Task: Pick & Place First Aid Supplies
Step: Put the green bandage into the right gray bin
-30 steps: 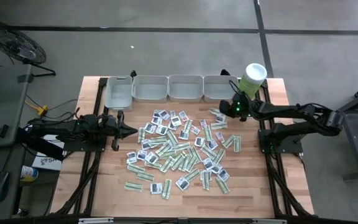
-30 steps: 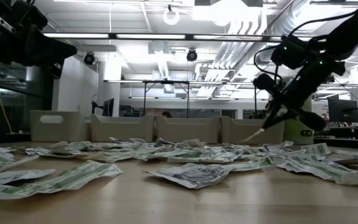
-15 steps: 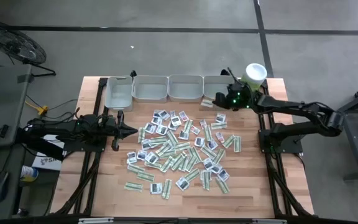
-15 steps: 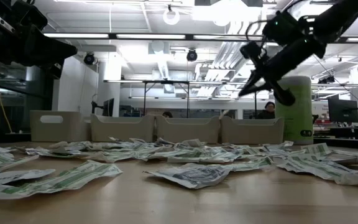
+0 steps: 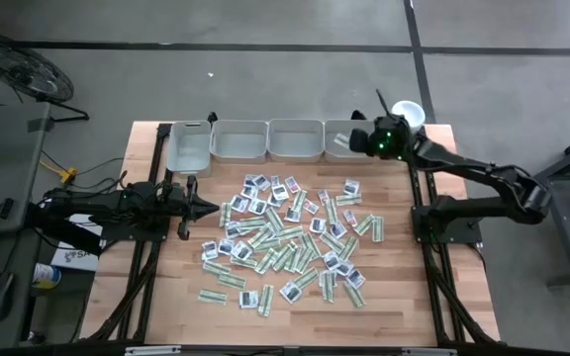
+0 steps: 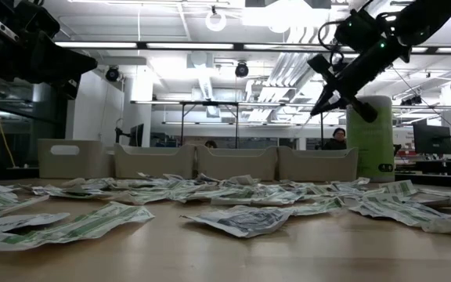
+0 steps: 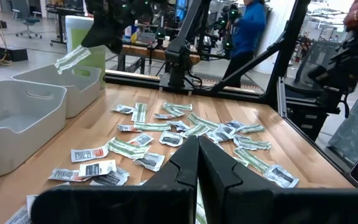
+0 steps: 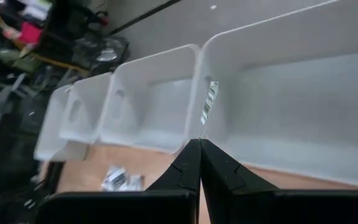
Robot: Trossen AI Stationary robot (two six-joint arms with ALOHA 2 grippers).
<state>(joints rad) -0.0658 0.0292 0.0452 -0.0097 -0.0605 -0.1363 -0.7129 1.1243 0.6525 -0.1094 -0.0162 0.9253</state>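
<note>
high view has the right gripper [image 5: 356, 139] raised over the far right tray [image 5: 343, 141], fingers pinched together on one narrow green-white strip [image 5: 338, 143] that pokes out past the tips. right wrist view shows that strip [image 8: 208, 103] hanging ahead of the closed tips, above the wall between two trays. from the left wrist view the same strip [image 7: 73, 58] dangles tilted in the air above the tray [image 7: 79, 87]. low view shows the right gripper [image 6: 318, 110] high above the tray row, pointing down and away from the tall green tub [image 6: 370, 138] just behind it. the right arm reaches in from the table's right edge, bent sharply at the elbow, with the forearm coming back in toward the far right tray.

the left gripper [image 5: 212, 207] sits with its fingers pressed shut and holding nothing, level at the table's left side, aimed at the pile; its arm lies folded along the left edge.

the rest of the first aid supplies [image 5: 290, 238] lie scattered flat across the middle of the wooden table [image 5: 394, 287], well short of the trays.
</note>
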